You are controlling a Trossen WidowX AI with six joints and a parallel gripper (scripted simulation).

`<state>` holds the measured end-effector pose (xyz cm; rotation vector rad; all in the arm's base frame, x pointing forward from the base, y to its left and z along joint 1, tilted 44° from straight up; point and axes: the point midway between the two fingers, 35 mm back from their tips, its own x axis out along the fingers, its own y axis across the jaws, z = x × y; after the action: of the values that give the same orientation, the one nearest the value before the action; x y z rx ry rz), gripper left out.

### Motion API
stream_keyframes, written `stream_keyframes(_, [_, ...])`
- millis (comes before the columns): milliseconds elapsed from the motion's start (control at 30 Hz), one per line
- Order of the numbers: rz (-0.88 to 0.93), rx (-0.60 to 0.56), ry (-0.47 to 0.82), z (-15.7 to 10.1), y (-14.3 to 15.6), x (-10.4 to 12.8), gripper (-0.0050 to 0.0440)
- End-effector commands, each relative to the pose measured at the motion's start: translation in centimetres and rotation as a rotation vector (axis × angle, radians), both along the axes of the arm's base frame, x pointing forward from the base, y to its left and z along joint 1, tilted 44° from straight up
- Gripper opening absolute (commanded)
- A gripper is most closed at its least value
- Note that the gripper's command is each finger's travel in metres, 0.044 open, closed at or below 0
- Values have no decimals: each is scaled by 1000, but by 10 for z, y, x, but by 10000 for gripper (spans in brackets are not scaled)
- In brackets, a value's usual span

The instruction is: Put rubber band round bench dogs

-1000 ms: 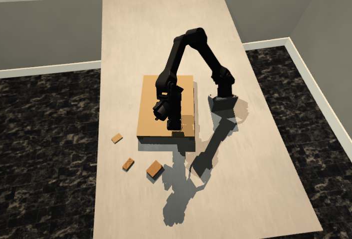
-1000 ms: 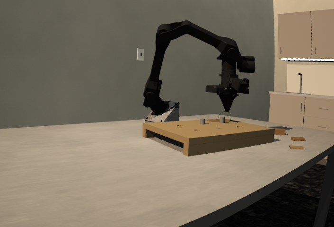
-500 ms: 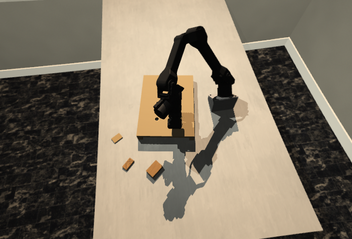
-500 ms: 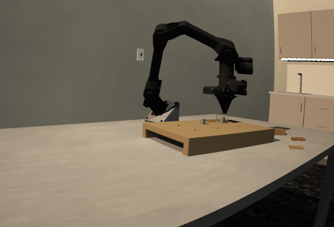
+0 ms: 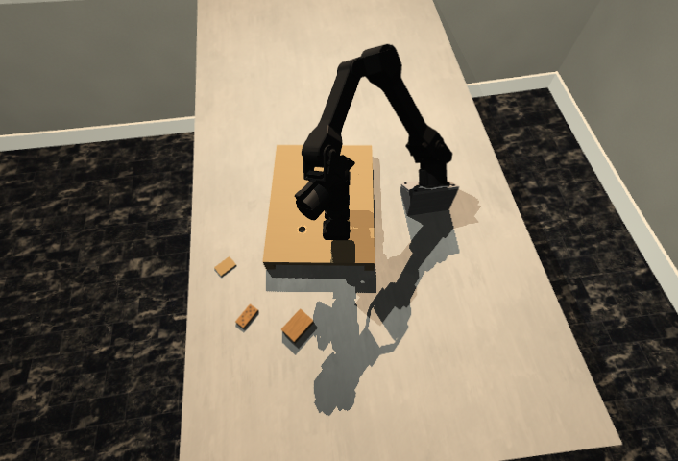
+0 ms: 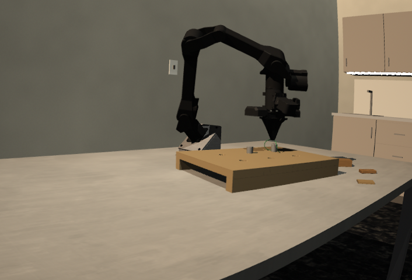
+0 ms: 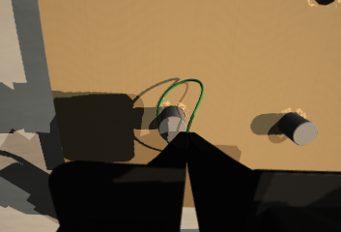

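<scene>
A wooden board (image 5: 296, 184) (image 6: 279, 171) (image 7: 250, 58) lies flat on the table. Two grey bench dogs stand in it: one dog (image 7: 172, 123) (image 6: 273, 147) right below my fingertips, the other dog (image 7: 298, 130) (image 6: 249, 149) to its side. My gripper (image 7: 185, 138) (image 6: 272, 138) (image 5: 335, 232) points straight down just above the first dog. It is shut on a thin green rubber band (image 7: 200, 94) (image 6: 266, 143). The band's loop hangs from the fingertips and curves round the far side of the first dog. It does not reach the other dog.
Three small wooden blocks (image 5: 225, 266) (image 5: 247, 315) (image 5: 297, 325) lie on the table beyond the board's end near the table edge. The board has several open holes (image 5: 302, 228) (image 7: 324, 1). The arm's base (image 5: 429, 195) (image 6: 203, 138) stands beside the board.
</scene>
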<state>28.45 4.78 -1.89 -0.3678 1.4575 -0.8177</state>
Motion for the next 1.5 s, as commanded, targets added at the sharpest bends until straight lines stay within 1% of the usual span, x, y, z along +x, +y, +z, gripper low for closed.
stream_keyframes(0, [4,6,-18,6,-1,2,-50])
stream_keyframes(600, [3,4,-15,22,-17,-5,-50])
stream_keyframes(1233, [4,-4,1,1,-33,-9,-50])
stream_keyframes(1467, [3,3,-9,2,-32,-7,-50])
